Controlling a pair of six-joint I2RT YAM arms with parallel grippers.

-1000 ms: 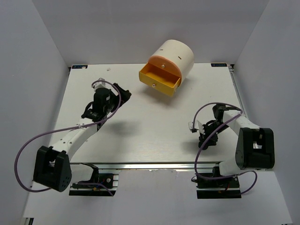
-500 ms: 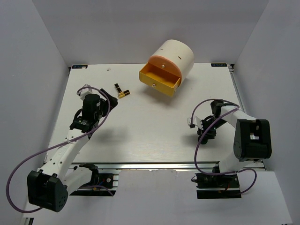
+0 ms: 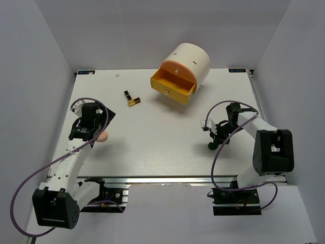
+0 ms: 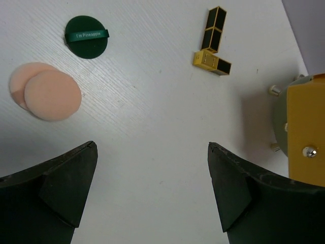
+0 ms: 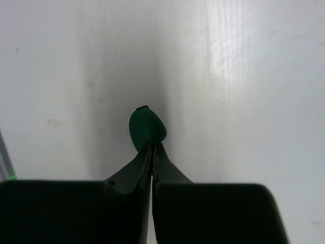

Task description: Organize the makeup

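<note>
The left gripper (image 4: 151, 146) hangs over the table (image 4: 152, 107), fingers spread wide, nothing between them. Ahead to its left lie two overlapping peach round pieces (image 4: 46, 91). Beyond them a dark green disc (image 4: 87, 36) lies flat, its band running crosswise. Ahead to its right two lipstick tubes (image 4: 213, 31) meet in an L, one pointing away from the hand, the other crosswise. The right gripper (image 5: 151, 148) is pinched tight on a second green disc (image 5: 147, 124), held on edge and sticking out past its tips.
</note>
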